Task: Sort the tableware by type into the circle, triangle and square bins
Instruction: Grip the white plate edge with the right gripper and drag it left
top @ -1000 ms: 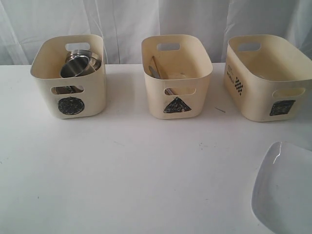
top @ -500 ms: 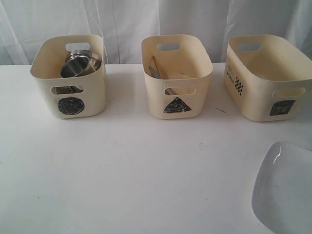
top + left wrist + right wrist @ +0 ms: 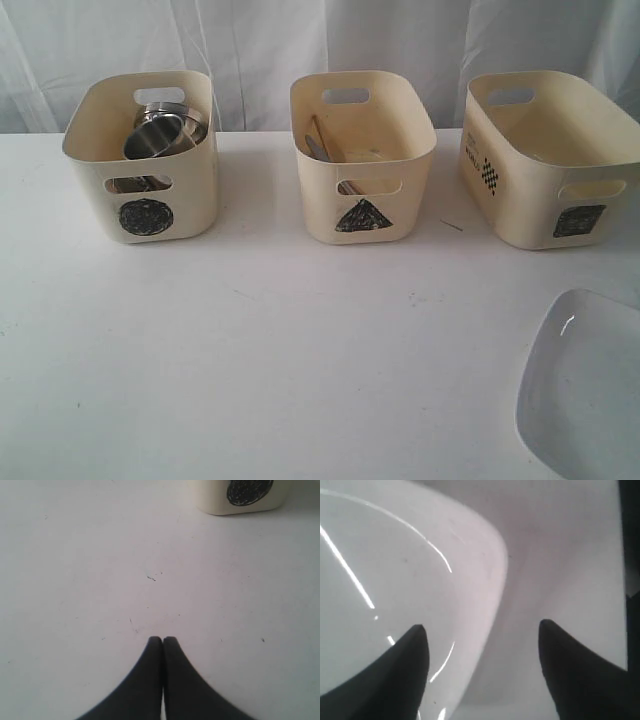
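Tubs of cream plastic are seen in a row along the far side of the white table (image 3: 300, 350) in the exterior view. The circle bin (image 3: 140, 215) is placed on the left, and stacked steel vessels (image 3: 160, 135) are held inside it, tipped toward the front. The triangle bin (image 3: 362, 215) is set in the middle; a wooden chopstick (image 3: 320, 133) and a steel utensil (image 3: 313, 148) are leaned against its left inner wall. The square bin (image 3: 550, 215) is set on the right, and its contents cannot be made out. The white plate (image 3: 585, 385) is found at the near right corner, well apart from the bins. No gripper is shown in this view.

In the left wrist view, the left gripper (image 3: 162, 640) is seen with its jaws pressed together and nothing held between them, above bare table. The lower front of the circle bin is caught at the frame's edge.

In the right wrist view, the right gripper (image 3: 482, 625) is seen with its jaws spread wide. One fingertip is placed over the plate's surface, the other over the table, and the plate's rim is framed between them. Nothing is grasped; contact cannot be told.
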You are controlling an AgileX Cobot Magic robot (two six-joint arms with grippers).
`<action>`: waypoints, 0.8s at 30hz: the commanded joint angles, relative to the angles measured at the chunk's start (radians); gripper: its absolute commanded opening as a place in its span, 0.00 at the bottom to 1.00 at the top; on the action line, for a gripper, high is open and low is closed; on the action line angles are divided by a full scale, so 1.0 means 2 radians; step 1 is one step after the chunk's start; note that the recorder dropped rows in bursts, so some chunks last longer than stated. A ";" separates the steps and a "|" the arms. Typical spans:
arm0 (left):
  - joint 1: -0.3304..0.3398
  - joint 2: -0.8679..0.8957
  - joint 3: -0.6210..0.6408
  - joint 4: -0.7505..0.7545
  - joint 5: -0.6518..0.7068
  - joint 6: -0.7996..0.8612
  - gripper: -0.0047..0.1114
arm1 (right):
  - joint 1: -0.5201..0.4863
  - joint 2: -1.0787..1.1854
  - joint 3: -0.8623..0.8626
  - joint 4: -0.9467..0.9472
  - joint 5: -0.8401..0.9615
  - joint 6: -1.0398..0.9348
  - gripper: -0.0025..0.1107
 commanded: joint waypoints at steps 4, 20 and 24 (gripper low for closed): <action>0.000 -0.002 0.001 0.001 0.001 -0.005 0.04 | -0.025 0.031 -0.003 -0.003 -0.059 -0.118 0.55; 0.000 -0.002 0.001 0.001 0.001 -0.005 0.04 | -0.027 0.133 0.000 0.236 -0.023 -0.369 0.55; 0.000 -0.002 0.001 0.001 0.001 -0.005 0.04 | -0.027 0.136 0.033 0.196 -0.067 -0.458 0.55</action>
